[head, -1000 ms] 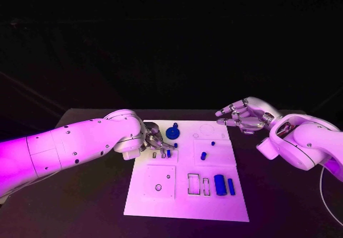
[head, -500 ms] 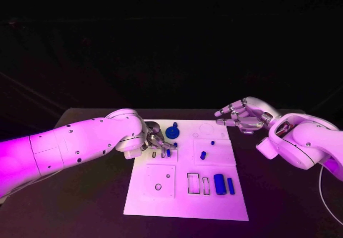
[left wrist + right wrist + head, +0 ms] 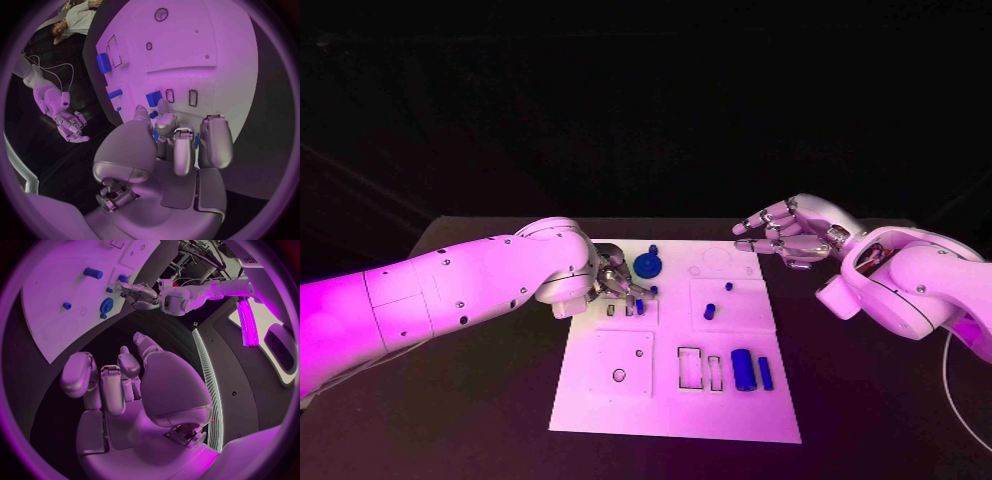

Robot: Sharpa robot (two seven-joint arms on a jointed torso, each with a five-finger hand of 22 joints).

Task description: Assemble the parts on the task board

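L hand [image 3: 615, 281] is set low over the task board's [image 3: 678, 400] upper-left part; R hand [image 3: 788, 232] is held off the board's far right corner.

L fingers [image 3: 182, 148] are curled together w/ a bit of blue seen between them in the wrist view, but that lies on the board, nothing is pinched yet; a second blue block [image 3: 154, 97] sits just past the fingertips beside two narrow slots. R fingers [image 3: 111, 381] are bent, slightly apart, nothing held. On the board are seen: a round blue gear-like piece [image 3: 649, 266] near the top, two small blue pegs [image 3: 711, 312] at centre-right, a blue cylinder [image 3: 743, 371] and a thin blue bar [image 3: 766, 374] side by side lower right.
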